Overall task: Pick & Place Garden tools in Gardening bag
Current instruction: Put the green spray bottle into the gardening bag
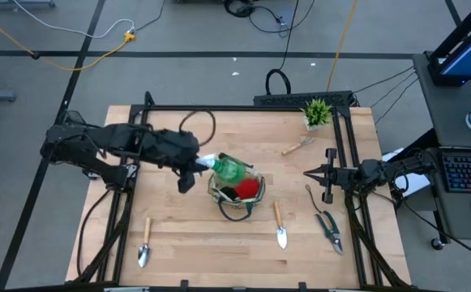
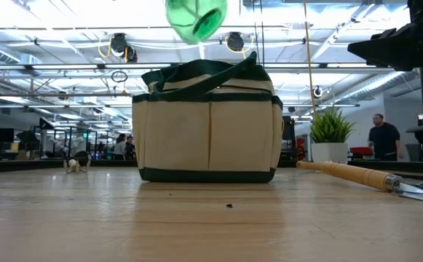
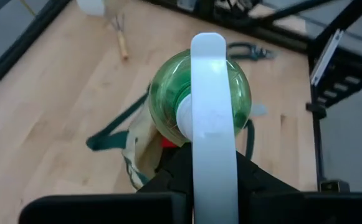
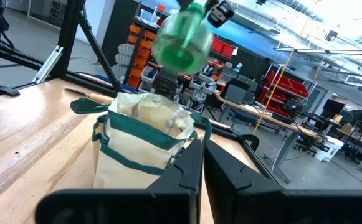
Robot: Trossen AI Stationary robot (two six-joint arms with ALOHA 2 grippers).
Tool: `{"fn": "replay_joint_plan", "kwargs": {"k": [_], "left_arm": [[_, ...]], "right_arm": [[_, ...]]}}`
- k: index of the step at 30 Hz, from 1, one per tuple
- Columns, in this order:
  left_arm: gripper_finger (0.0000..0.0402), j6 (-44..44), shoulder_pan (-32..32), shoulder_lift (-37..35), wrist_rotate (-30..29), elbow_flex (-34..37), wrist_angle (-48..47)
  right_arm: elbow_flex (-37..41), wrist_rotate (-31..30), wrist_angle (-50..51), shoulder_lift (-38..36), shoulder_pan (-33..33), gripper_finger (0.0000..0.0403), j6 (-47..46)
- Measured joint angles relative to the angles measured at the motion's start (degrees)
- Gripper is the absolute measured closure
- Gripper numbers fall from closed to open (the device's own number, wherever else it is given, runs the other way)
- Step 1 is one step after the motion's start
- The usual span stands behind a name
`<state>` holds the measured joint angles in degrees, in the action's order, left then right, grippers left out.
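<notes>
Spray bottle [image 3: 199, 99], green with a white head, fills the left wrist view, pinched in the left pincer [image 1: 196, 165] and held in the air just above the gardening bag [image 1: 237, 195]. Bag sits near the middle of the table [image 1: 178, 235], mouth open, something red [image 1: 250, 188] inside; what it is can't be made out. Right pincer [image 1: 311, 173] waits over the table's right side, well apart from the bag, fingers pressed together. Light wooden table, bare between the items. On it: two trowels, one [image 1: 144, 246] near the front left, one [image 1: 280, 228] in front of the bag; one pruning shears [image 1: 328, 227] front right; one rake [image 1: 295, 147] toward the back right; one small potted plant [image 1: 317, 113] at the back right edge. Low view cuts off the bottle's top and shows only one trowel's handle and the start of its blade. Beyond the table: grey floor with cables, a workshop hall with strip lights, shelving, and a person [image 2: 383, 138] standing far off.
</notes>
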<state>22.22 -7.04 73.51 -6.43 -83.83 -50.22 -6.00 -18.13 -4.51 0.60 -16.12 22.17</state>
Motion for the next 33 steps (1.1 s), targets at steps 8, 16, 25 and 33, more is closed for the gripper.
{"fn": "replay_joint_plan", "kwargs": {"k": [8,16,25,33], "left_arm": [[0.0357,-2.3,-3.4,5.7,-2.5,0.0,-1.1],[0.0357,-4.8,-2.9,10.1,-5.5,0.0,-3.2],[0.0357,-6.9,0.6,13.5,-2.5,0.0,-5.5],[0.0357,-4.1,0.7,14.0,-1.1,0.0,-9.9]], "right_arm": [[0.0,0.0,0.0,0.0,0.0,0.0394,0.0],[0.0,0.0,0.0,0.0,0.0,0.0394,0.0],[0.0,0.0,0.0,0.0,0.0,0.0394,0.0],[0.0,0.0,0.0,0.0,0.0,0.0394,0.0]]}}
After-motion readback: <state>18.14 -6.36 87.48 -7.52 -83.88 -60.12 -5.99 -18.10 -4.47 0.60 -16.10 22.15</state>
